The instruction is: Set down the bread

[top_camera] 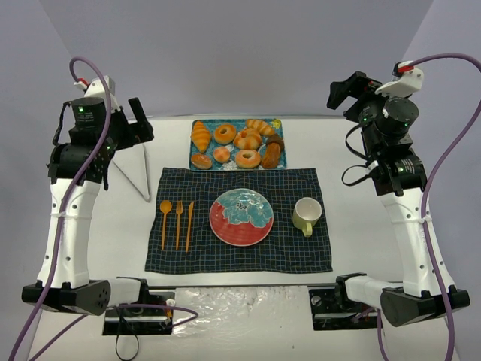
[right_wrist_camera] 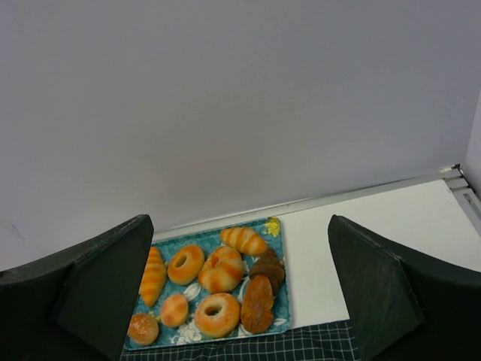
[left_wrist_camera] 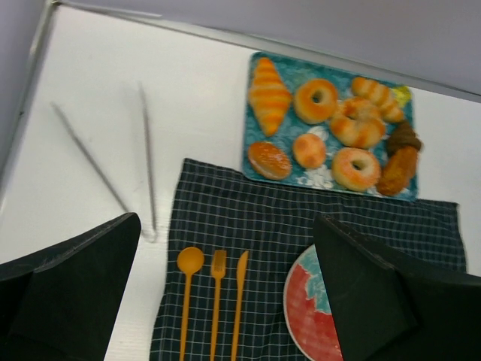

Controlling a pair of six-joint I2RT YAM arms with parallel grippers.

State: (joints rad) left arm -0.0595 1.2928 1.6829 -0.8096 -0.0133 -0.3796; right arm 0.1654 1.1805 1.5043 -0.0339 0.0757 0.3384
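Note:
The bread (top_camera: 222,155), a small round orange-tan bun with a paler top, lies in the front row of the teal tray (top_camera: 235,125), among ring doughnuts, a croissant and darker pastries. The left wrist view has the bread (left_wrist_camera: 309,150) beside a sugared bun; the right wrist view has the bread (right_wrist_camera: 174,309) near the tray's front left. My left gripper (top_camera: 143,124) hangs high over the table's left, open and empty (left_wrist_camera: 225,226). My right gripper (top_camera: 342,94) is raised at the far right, also open and empty (right_wrist_camera: 239,222). Both are well away from the bun.
A red and teal plate (top_camera: 240,216) sits mid-placemat (top_camera: 240,259), with an orange spoon, fork and knife (top_camera: 178,224) to its left and a pale green mug (top_camera: 307,215) to its right. Metal tongs (top_camera: 131,173) lie on the table left of the placemat.

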